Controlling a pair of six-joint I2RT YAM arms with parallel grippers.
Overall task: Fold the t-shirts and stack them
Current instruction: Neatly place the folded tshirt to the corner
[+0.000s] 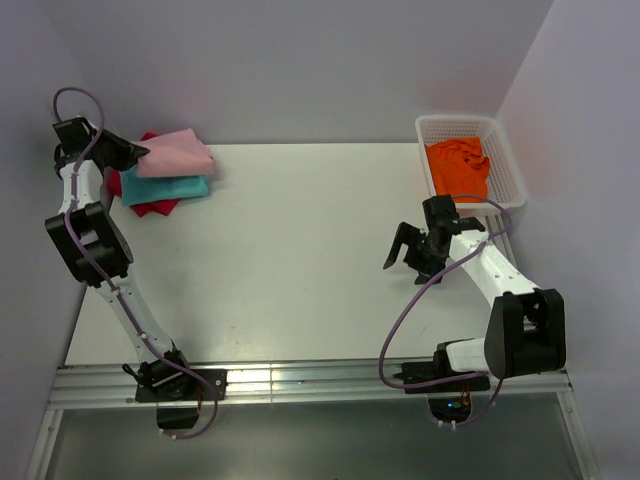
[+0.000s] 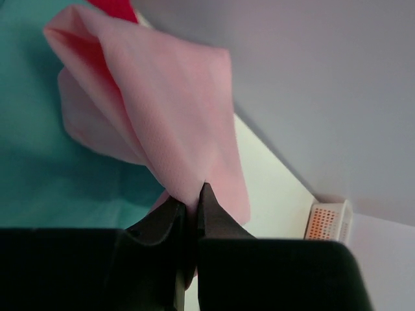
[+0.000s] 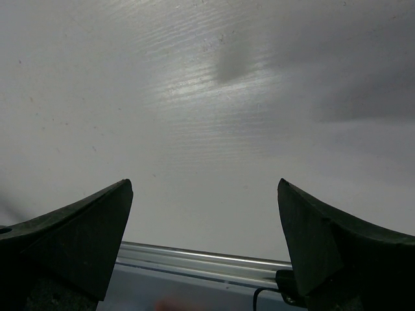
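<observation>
Left gripper [image 2: 188,207] is clamped on a hem of the pink shirt [image 2: 162,110], which lies on top of the pile at the table's [image 1: 300,250] far left corner, over a teal shirt [image 1: 165,187] and a red shirt [image 1: 150,207] at the bottom. Right gripper [image 1: 405,255] hangs over bare table near the basket [image 1: 505,165], jaws spread wide and holding nothing.

Likely risks:
- if the left arm pulls back before letting go, the pinched hem would probably drag the pink shirt off the pile or pull its fold open; the wrist view shows the cloth bulging loosely by the fingers
- a sideways tug could also shift the teal shirt, since the layers are not squarely aligned and red pokes out on the near side
- the pile sits close to the wall and table edge, so a slide could tip it off

Count: four shirts, three piled and one orange shirt [image 1: 458,165] crumpled in the basket; one basket; two grippers
</observation>
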